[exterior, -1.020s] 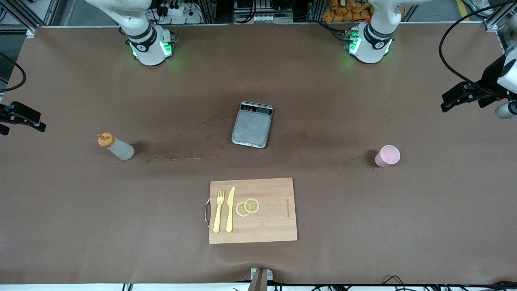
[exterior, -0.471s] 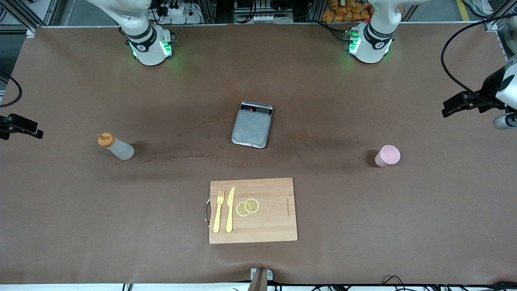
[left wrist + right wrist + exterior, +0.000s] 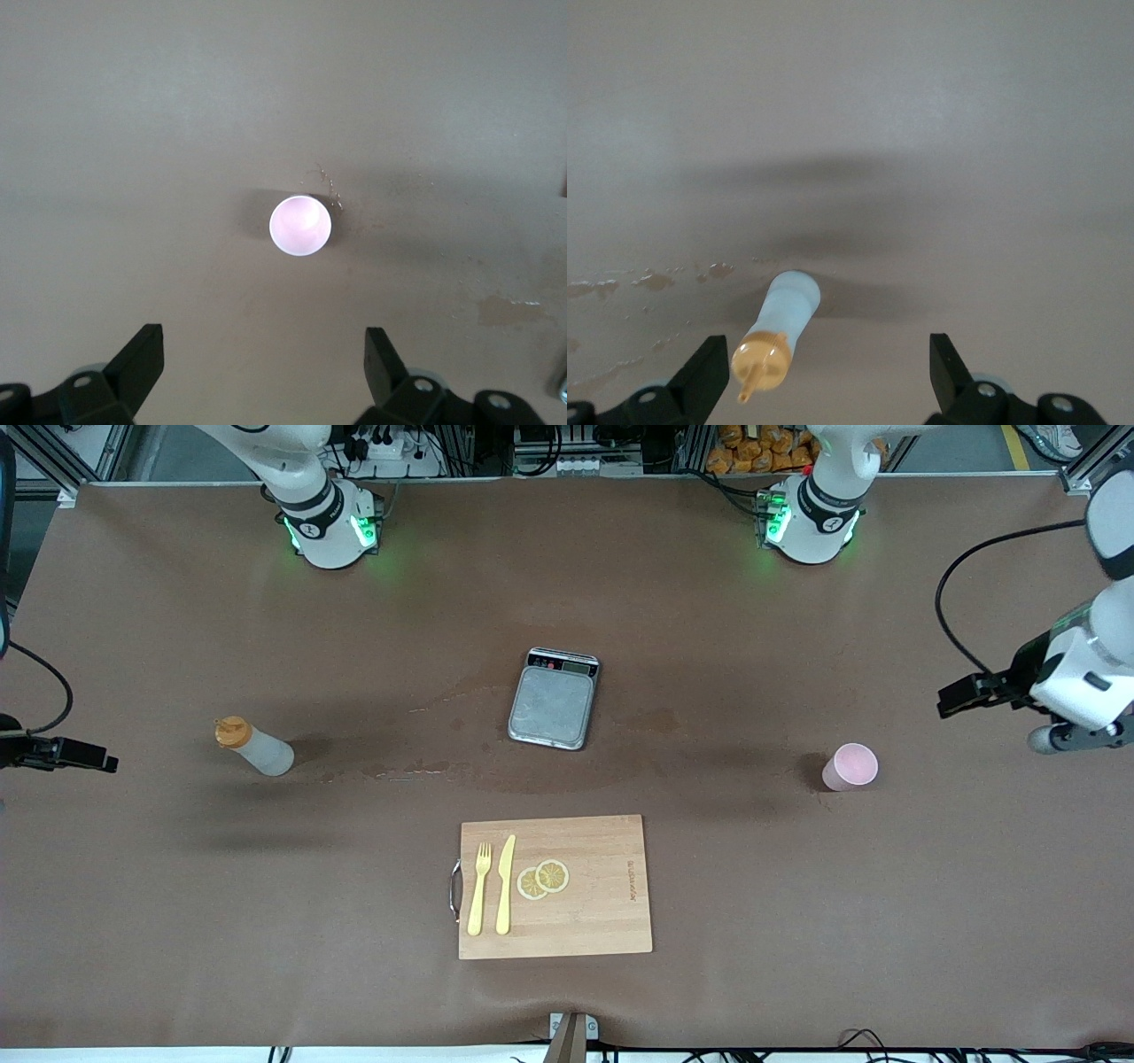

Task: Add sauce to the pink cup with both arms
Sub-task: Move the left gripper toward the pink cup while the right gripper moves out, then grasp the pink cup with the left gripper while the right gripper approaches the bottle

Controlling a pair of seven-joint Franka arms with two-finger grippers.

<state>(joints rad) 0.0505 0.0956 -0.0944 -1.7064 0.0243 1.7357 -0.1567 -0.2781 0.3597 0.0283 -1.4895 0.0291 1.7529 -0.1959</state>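
The sauce bottle (image 3: pixel 252 748), whitish with an orange cap, stands upright toward the right arm's end of the table. My right gripper (image 3: pixel 108 763) hovers open beside it, apart from it. In the right wrist view the bottle (image 3: pixel 780 328) shows in the gap between the fingers of the open right gripper (image 3: pixel 829 365), nearer the left finger, but well below them. The pink cup (image 3: pixel 850 767) stands upright and empty toward the left arm's end. My left gripper (image 3: pixel 946 702) hangs open beside it. In the left wrist view the cup (image 3: pixel 301 226) sits ahead of the open left gripper (image 3: pixel 264 354).
A kitchen scale (image 3: pixel 554 700) sits mid-table. Nearer the front camera lies a wooden cutting board (image 3: pixel 585 921) with a yellow fork (image 3: pixel 479 888), knife (image 3: pixel 505 884) and lemon slices (image 3: pixel 543 878). Dried stains (image 3: pixel 399 771) mark the brown table cover between bottle and scale.
Both grippers have come in from the table's ends, the left toward the cup, the right toward the bottle. Bottle and cup have not moved.
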